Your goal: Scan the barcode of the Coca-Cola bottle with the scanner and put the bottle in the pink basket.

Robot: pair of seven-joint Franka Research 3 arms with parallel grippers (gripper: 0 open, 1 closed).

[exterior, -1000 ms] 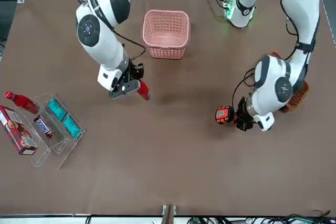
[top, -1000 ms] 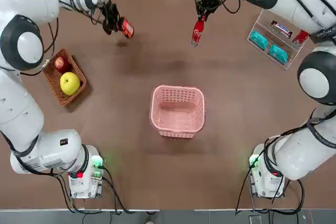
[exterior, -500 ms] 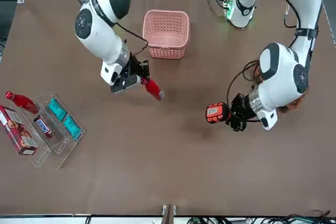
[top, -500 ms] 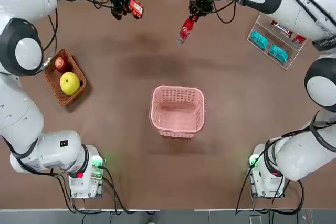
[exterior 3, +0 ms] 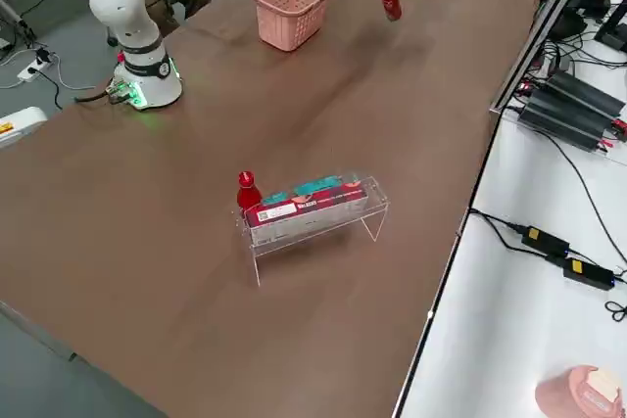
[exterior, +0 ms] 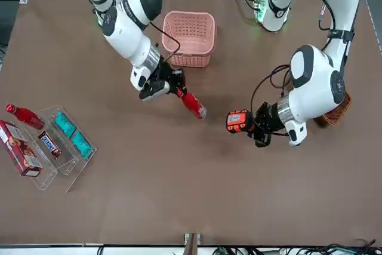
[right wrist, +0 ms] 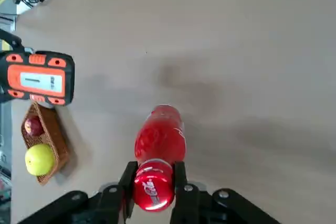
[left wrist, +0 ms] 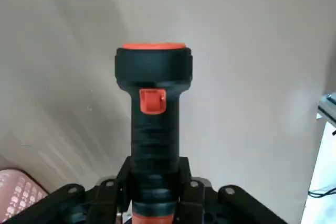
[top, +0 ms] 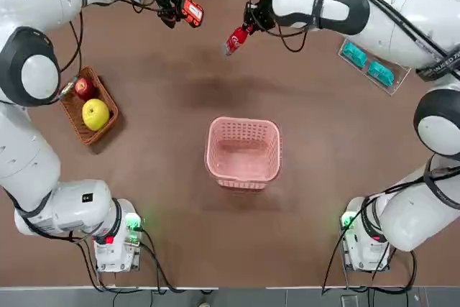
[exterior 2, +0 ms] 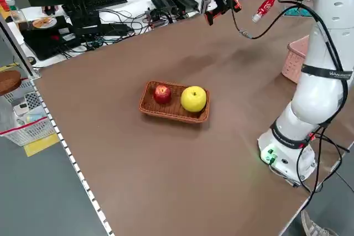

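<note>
The right tool (right wrist: 154, 195) was clenched on the Coca-Cola bottle (right wrist: 160, 142), whose body jutted out past its tips, beyond the pink basket (top: 243, 152) from the robot. The left tool (left wrist: 155, 198), also beyond that basket but further left, gripped the scanner (left wrist: 154, 108) by its handle.

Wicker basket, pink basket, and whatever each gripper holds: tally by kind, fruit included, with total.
Baskets: 2 (wicker, pink)
Fruit: 2 (red apple, yellow apple)
Bottles held: 1 (Coke, right gripper)
Scanners held: 1 (scanner, left gripper)
Total: 6
</note>
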